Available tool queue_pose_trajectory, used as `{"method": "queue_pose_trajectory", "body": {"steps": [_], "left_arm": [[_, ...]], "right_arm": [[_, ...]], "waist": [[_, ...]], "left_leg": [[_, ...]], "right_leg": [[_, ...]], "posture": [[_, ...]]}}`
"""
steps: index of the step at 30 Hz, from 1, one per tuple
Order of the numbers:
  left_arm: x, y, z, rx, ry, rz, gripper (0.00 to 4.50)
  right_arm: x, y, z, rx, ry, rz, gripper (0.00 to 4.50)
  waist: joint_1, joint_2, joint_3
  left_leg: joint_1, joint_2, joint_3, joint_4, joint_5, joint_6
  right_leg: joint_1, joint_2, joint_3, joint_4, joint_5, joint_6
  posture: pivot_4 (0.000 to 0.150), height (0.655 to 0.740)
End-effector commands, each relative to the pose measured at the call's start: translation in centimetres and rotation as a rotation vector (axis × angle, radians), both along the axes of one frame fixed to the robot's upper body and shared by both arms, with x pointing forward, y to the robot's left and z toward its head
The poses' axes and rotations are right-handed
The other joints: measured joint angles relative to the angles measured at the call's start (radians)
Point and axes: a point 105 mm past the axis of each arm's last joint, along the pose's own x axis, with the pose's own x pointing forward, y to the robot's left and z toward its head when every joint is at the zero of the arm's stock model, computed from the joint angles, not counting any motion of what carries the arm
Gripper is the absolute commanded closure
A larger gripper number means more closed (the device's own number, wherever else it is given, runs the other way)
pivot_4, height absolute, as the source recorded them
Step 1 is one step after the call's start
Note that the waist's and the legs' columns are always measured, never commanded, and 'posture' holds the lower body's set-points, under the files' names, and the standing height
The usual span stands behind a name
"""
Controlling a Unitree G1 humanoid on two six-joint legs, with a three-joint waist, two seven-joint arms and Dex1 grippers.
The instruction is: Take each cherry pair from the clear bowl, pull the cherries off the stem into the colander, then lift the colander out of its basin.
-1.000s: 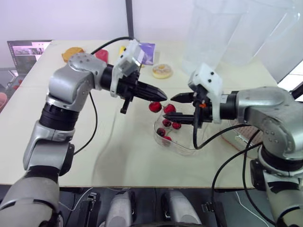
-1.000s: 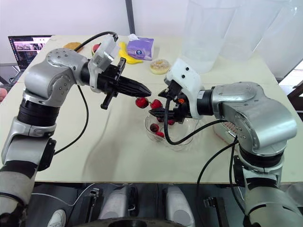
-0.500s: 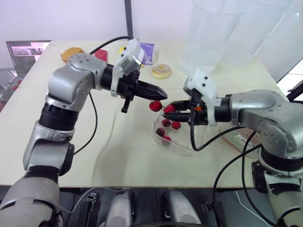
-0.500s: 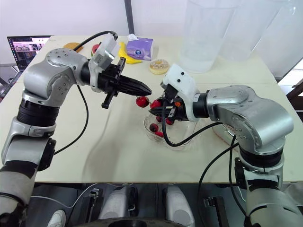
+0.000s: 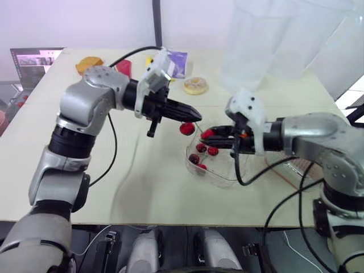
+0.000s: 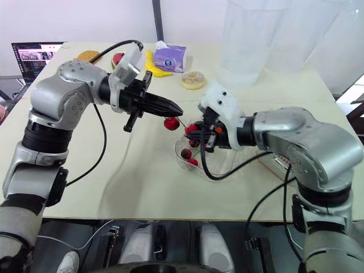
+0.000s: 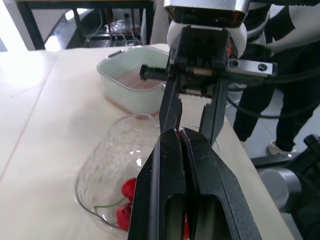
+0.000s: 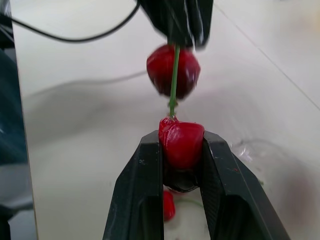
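Left claw (image 5: 196,117) is shut tight on the green stem (image 8: 174,82) of one cherry pair (image 5: 196,131), which is held in the air just above the rim of the clear bowl (image 5: 223,177). The right claw (image 5: 209,135) is closed round the held cherry (image 8: 181,142) at one end of that stem. The hanging cherry (image 8: 172,70) is seen just under the tips of the left claw. Both cherries look joined to the stem, so the pull is judged to be not yet done.

The task is judged to be near its start. More cherries (image 5: 203,150) are left in the clear bowl. The colander (image 7: 134,80), pink inside, is sat in its white basin (image 7: 120,97) on the desk, beside the bowl on the robot's right. No cherries can be made out in the part of it that is seen. This pair has to be pulled apart and its cherries put in the colander, the others have to be done the same way, and then the colander has to be lifted out.

The desk (image 5: 153,187) is pale and smooth. At its far side a doughnut (image 5: 195,86), a purple pack (image 5: 177,61), an orange thing (image 5: 88,63) and a laptop (image 5: 34,60) are laid out. Big clear tubs (image 5: 256,40) are stood at the far right. A person's dark trouser legs (image 7: 267,115) are seen next to the desk in the left wrist view
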Motion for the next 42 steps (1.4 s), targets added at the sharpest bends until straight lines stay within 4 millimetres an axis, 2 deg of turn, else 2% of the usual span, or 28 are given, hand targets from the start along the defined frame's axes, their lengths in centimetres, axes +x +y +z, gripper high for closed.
{"method": "queue_pose_trajectory", "body": {"steps": [1, 5, 8, 10, 12, 14, 16, 19, 21, 25, 29, 31, 32, 36, 38, 41, 42], "left_arm": [[-0.3, 0.3, 1.6, -0.04, -0.053, 0.005, 4.5], [-0.3, 0.4, 1.6, -0.047, -0.045, 0.019, 4.5], [-0.3, 0.4, 1.6, -0.052, -0.04, 0.025, 4.5], [-0.2, 0.4, 1.6, -0.057, -0.036, 0.033, 4.5], [-0.2, 0.5, 1.6, -0.062, -0.037, 0.043, 4.5], [-0.1, 0.6, 1.7, -0.076, -0.034, 0.058, 4.5], [0.0, 0.6, 1.8, -0.086, -0.031, 0.068, 4.5], [0.0, 0.6, 1.8, -0.093, -0.025, 0.074, 4.5], [-0.2, 0.5, 1.6, -0.096, -0.017, 0.071, 4.5], [-0.2, 0.4, 1.5, -0.098, -0.011, 0.071, 4.5], [-0.2, 0.3, 1.5, -0.099, -0.011, 0.072, 4.5], [-0.2, 0.3, 1.5, -0.1, -0.008, 0.071, 4.5], [-0.2, 0.3, 1.5, -0.1, -0.008, 0.071, 4.5], [-0.1, 0.3, 1.5, -0.101, -0.005, 0.073, 4.5], [-0.1, 0.3, 1.5, -0.101, -0.005, 0.075, 4.5], [-0.1, 0.4, 1.5, -0.102, -0.006, 0.076, 4.5], [-0.1, 0.4, 1.5, -0.102, -0.006, 0.077, 4.5]], "right_arm": [[-0.4, -1.1, 0.1, 0.018, -0.012, -0.024, 4.03], [-1.1, -1.3, 0.4, 0.054, -0.007, -0.021, 4.03], [-1.0, -1.9, 1.8, 0.116, -0.038, -0.057, 4.03], [-0.5, -3.3, 3.3, 0.159, -0.073, -0.133, 4.03], [-0.3, -6.3, 3.9, 0.145, -0.108, -0.271, 4.03], [0.0, -11.2, 4.0, 0.108, -0.139, -0.514, 4.03], [-0.3, -15.3, 3.9, 0.062, -0.173, -0.712, 4.03], [-1.6, -20.7, 2.6, -0.065, -0.185, -0.955, 4.03], [-2.4, -22.6, 0.9, -0.14, -0.158, -1.049, 4.03], [-2.6, -23.6, -1.8, -0.155, -0.105, -1.119, 4.03], [-2.2, -23.9, -2.3, -0.118, -0.109, -1.153, 4.03], [-1.9, -23.5, -2.1, -0.084, -0.119, -1.142, 3.03], [-1.8, -23.2, -1.8, -0.063, -0.122, -1.133, 2.77], [-1.8, -22.0, -0.6, 0.008, -0.132, -1.073, 0.82], [-1.9, -21.3, 0.2, 0.023, -0.145, -1.031, 0.04], [-1.8, -20.3, 1.7, 0.064, -0.173, -0.977, 0.04], [-1.8, -19.2, 2.7, 0.087, -0.191, -0.918, 0.04]], "waist": [[-0.002, 0.0, 0.0], [-0.009, 0.0, 0.0], [-0.006, 0.0, 0.0], [-0.004, 0.0, 0.0], [0.002, 0.0, 0.0], [0.009, 0.0, 0.0], [0.018, 0.0, 0.0], [0.022, 0.0, 0.0], [0.021, 0.001, 0.0], [-0.003, 0.002, -0.001], [-0.008, 0.005, -0.002], [-0.007, 0.005, -0.002], [-0.004, 0.005, -0.002], [0.0, 0.005, -0.002], [0.001, 0.005, -0.002], [-0.001, 0.005, -0.002], [-0.001, 0.005, -0.002]], "left_leg": [[0.0, 0.0, 0.001, 0.0, 0.0, 0.0], [0.0, 0.001, 0.0, 0.0, 0.0, 0.0], [0.0, 0.001, 0.0, 0.0, 0.0, 0.0], [0.0, 0.001, 0.0, 0.0, 0.0, 0.0], [0.0, 0.0, 0.0, 0.0, 0.0, 0.0], [0.0, 0.0, -0.001, 0.0, 0.0, 0.0], [-0.001, 0.0, 0.0, 0.0, 0.0, 0.001], [-0.001, -0.001, 0.0, 0.0, 0.0, 0.0], [0.0, -0.001, 0.0, 0.0, 0.001, -0.001], [0.002, 0.0, 0.0, 0.0, 0.001, -0.002], [0.002, 0.0, 0.0, -0.001, 0.002, -0.003], [0.002, 0.0, 0.0, -0.001, 0.002, -0.003], [0.002, 0.0, 0.0, -0.001, 0.002, -0.003], [0.002, -0.001, 0.0, -0.001, 0.002, -0.003], [0.002, -0.001, 0.0, -0.001, 0.002, -0.003], [0.002, -0.001, 0.0, -0.001, 0.002, -0.003], [0.002, -0.001, 0.0, -0.001, 0.002, -0.002]], "right_leg": [[0.0, 0.0, 0.0, 0.0, 0.0, 0.0], [0.0, 0.001, 0.001, 0.0, 0.0, 0.0], [0.0, 0.002, 0.0, 0.0, 0.0, 0.0], [0.0, 0.001, 0.0, 0.0, 0.0, 0.0], [0.0, 0.0, 0.0, 0.0, 0.0, 0.0], [0.001, 0.0, 0.0, -0.001, 0.0, 0.0], [0.001, 0.0, 0.0, -0.002, 0.0, 0.0], [0.001, -0.001, 0.001, -0.002, 0.0, 0.0], [0.001, 0.001, 0.001, -0.002, 0.0, 0.001], [0.002, 0.002, 0.002, 0.0, 0.0, 0.001], [0.002, 0.003, 0.002, 0.0, 0.0, 0.001], [0.002, 0.003, 0.002, 0.0, 0.0, 0.001], [0.002, 0.003, 0.002, 0.0, 0.0, 0.001], [0.002, 0.003, 0.002, 0.0, 0.0, 0.001], [0.002, 0.003, 0.002, 0.0, 0.0, 0.001], [0.002, 0.003, 0.002, 0.0, 0.0, 0.001], [0.002, 0.003, 0.002, 0.0, 0.0, 0.001]], "posture": [[0.15, 0.74], [0.15, 0.74], [0.15, 0.74], [0.15, 0.74], [0.15, 0.74], [0.15, 0.74], [0.15, 0.74], [0.15, 0.74], [0.15, 0.74], [0.15, 0.74], [0.15, 0.74], [0.15, 0.74], [0.15, 0.74], [0.15, 0.74], [0.15, 0.74], [0.15, 0.74], [0.15, 0.74]]}}
